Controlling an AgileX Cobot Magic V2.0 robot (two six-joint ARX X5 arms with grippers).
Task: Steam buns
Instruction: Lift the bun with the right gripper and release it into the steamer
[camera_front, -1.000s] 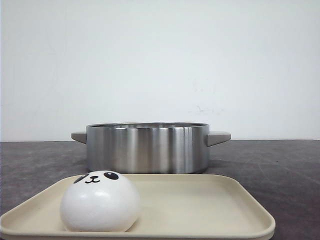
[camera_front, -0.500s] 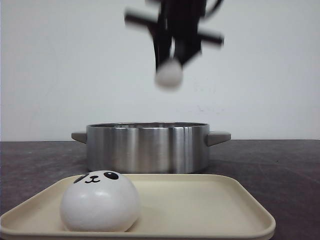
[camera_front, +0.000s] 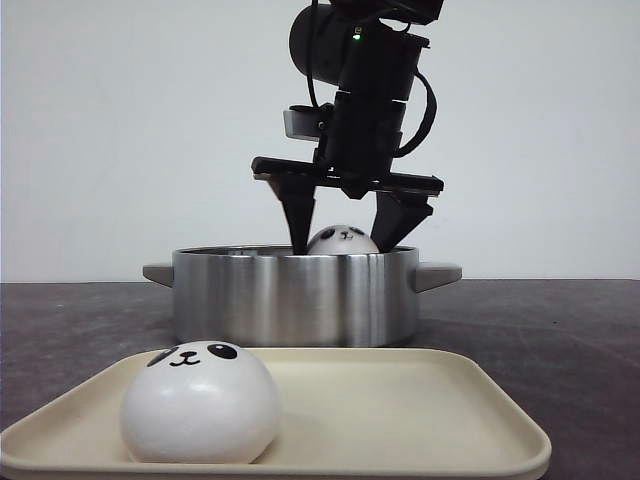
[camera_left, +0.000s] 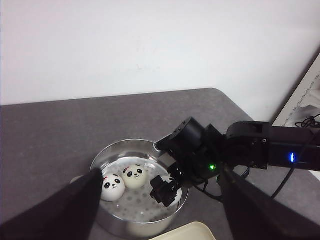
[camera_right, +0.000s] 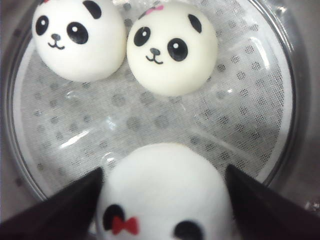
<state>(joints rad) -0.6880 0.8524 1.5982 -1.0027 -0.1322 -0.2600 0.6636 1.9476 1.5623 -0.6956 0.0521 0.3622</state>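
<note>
My right gripper (camera_front: 345, 240) is shut on a panda bun (camera_front: 343, 238) and holds it just inside the steel pot (camera_front: 295, 295), its top above the rim. The right wrist view shows this bun (camera_right: 162, 190), with a red bow, between the fingertips of the gripper (camera_right: 162, 170). Two more buns (camera_right: 77, 40) (camera_right: 172, 47) lie side by side on the perforated steamer tray (camera_right: 150, 125) in the pot. A fourth bun (camera_front: 200, 405) sits at the left of the cream tray (camera_front: 400, 420). My left gripper (camera_left: 161, 172) is open, empty, high above the pot (camera_left: 125, 227).
The pot has a short handle on each side (camera_front: 440, 274) and stands behind the cream tray on a dark table (camera_front: 560, 340). A white wall lies behind. The table's far corner and white equipment (camera_left: 305, 100) show in the left wrist view.
The right arm came down from above with the bun and now holds it within the pot's rim. The bun on the cream tray has not moved.
</note>
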